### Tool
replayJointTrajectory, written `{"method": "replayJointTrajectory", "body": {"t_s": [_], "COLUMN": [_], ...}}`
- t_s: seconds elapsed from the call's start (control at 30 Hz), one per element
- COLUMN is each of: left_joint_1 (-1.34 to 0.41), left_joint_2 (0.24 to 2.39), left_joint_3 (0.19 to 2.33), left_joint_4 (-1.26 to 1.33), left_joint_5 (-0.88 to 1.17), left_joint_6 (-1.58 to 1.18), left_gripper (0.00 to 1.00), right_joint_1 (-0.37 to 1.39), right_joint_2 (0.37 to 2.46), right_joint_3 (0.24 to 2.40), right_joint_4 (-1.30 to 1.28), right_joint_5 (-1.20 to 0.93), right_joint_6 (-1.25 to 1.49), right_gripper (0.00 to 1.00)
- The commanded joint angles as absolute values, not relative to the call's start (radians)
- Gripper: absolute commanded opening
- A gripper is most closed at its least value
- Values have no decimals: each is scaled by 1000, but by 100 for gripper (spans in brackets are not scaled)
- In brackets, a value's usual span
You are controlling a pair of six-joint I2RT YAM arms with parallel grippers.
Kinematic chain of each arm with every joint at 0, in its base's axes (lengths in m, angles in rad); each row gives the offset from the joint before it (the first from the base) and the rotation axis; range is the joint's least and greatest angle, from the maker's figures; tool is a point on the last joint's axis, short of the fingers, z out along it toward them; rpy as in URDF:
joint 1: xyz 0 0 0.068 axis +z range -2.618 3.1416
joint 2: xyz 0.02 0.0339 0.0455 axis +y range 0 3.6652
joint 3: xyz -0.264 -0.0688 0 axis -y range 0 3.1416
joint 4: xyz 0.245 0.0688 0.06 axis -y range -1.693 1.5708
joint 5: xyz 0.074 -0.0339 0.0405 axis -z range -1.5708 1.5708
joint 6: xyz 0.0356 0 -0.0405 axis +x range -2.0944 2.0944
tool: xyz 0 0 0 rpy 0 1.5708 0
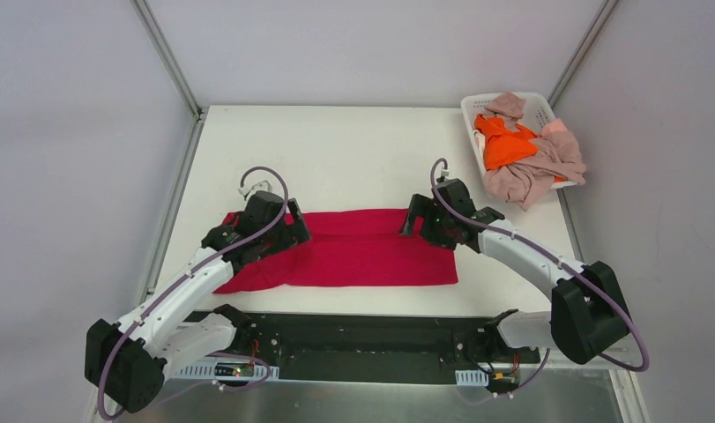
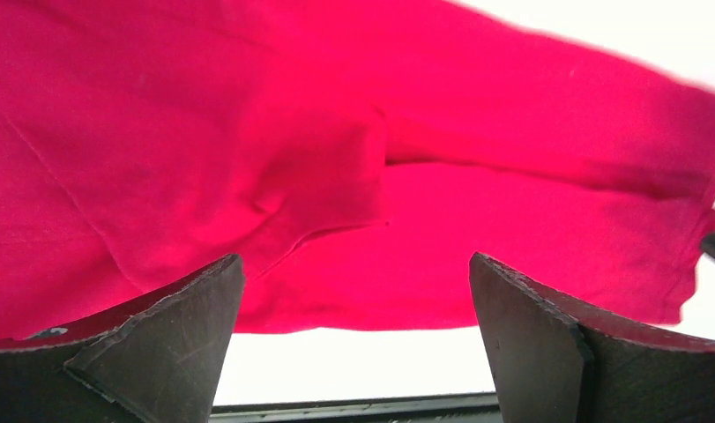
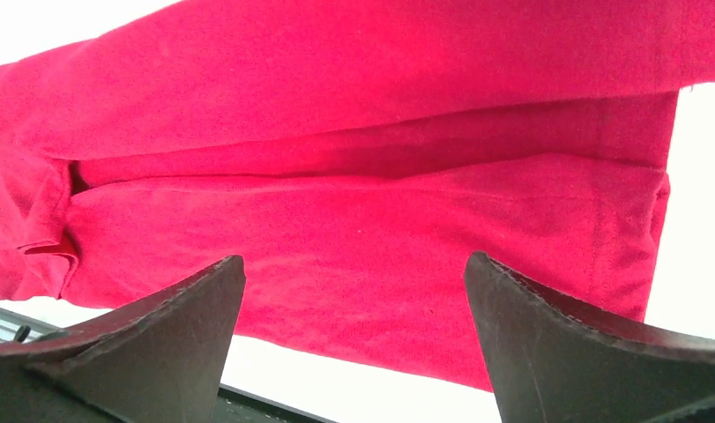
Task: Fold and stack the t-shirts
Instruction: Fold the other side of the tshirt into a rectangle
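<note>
The crimson-red t-shirt [image 1: 362, 251] lies on the white table, folded into a long flat band from left to right. My left gripper [image 1: 287, 236] hovers over its left end, open and empty. In the left wrist view the red cloth [image 2: 424, 132] fills the space beyond the spread gripper [image 2: 353, 264], with the shirt's near edge between the fingers. My right gripper [image 1: 417, 220] is over the right part of the band, open and empty. The right wrist view shows the shirt [image 3: 380, 220] beyond that gripper [image 3: 353, 264]. An orange t-shirt [image 1: 503, 145] and pink-beige t-shirts [image 1: 534, 172] lie heaped in the basket.
The white plastic basket [image 1: 472, 110] stands at the back right corner of the table, with pink-beige cloth hanging over its near rim. The table's dark front rail [image 1: 362, 330] runs just below the red shirt. Grey walls enclose the table on three sides.
</note>
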State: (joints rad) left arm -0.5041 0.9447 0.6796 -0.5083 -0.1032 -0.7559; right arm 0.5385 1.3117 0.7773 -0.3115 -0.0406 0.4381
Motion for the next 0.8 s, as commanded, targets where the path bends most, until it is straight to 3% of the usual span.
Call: {"method": "replayJointTrajectory", "body": {"t_s": [0.0,0.23,0.4,0.53,0.77], "left_joint_1": [-507,-509,-510,-516,-521], "left_joint_2": [1025,1326,1425,1471,1397], "left_joint_3": [784,882,866,841,800], "left_joint_4": [-502,-453,-413,-300,-333], "left_joint_5": [-209,-67,-13,90,38], "left_joint_6": [-835,-776,-791,-816,-810], "left_gripper": [99,99,99,99,99], "right_joint_1": [537,535,535,535,533], "right_joint_2": [1280,1279,1274,1293,1321], "right_joint_3": [834,843,845,858,870], "right_joint_4": [-324,-324,-322,-322,-313], "right_joint_5": [-12,-8,29,35,49], "right_joint_6": [416,420,413,407,401], "right_gripper": [99,99,99,99,100]}}
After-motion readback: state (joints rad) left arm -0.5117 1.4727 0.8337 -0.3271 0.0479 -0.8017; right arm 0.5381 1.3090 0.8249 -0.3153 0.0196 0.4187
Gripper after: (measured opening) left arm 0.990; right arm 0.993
